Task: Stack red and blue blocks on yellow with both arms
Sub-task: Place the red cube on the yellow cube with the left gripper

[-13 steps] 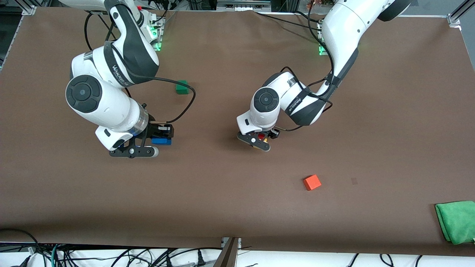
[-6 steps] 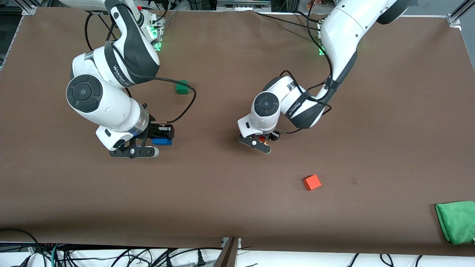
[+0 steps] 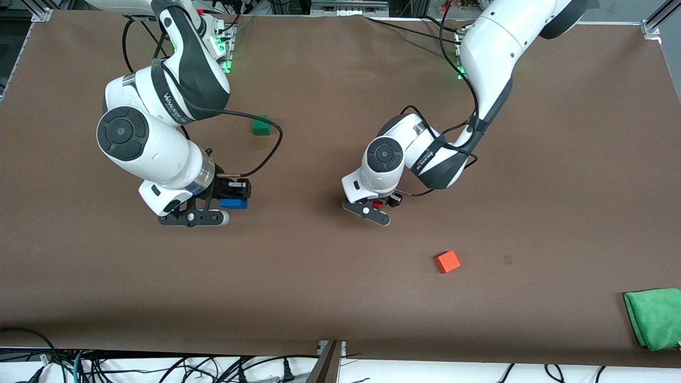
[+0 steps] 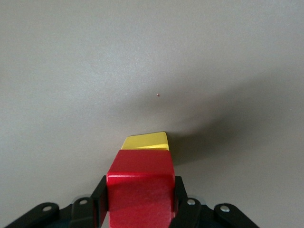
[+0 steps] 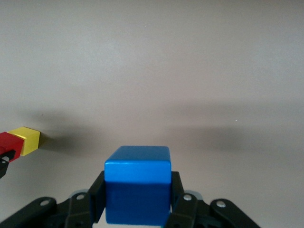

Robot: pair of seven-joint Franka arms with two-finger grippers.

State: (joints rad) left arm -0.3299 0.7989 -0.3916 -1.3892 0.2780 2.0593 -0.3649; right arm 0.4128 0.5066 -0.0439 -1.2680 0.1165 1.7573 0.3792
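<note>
My left gripper (image 3: pixel 374 206) is shut on the deep red block (image 3: pixel 376 204) low over the middle of the table. In the left wrist view the red block (image 4: pixel 140 190) sits between the fingers (image 4: pixel 99 202), with the yellow cube (image 4: pixel 145 141) showing just under its edge. I cannot tell whether they touch. The yellow cube is hidden in the front view. My right gripper (image 3: pixel 226 205) is shut on the bright blue block (image 3: pixel 232 202) toward the right arm's end, held above the table. In the right wrist view the blue block (image 5: pixel 137 183) fills the jaws, and the yellow cube (image 5: pixel 27 139) and red block (image 5: pixel 9 145) show farther off.
A green cube (image 3: pixel 260 125) lies farther from the front camera than the right gripper. An orange-red cube (image 3: pixel 447 261) lies nearer to the front camera than the left gripper. A green cloth (image 3: pixel 654 317) lies at the left arm's end near the front edge.
The left gripper has shifted slightly with the red block, and the sliver of yellow seen under it earlier is now covered. The right arm has barely moved.
</note>
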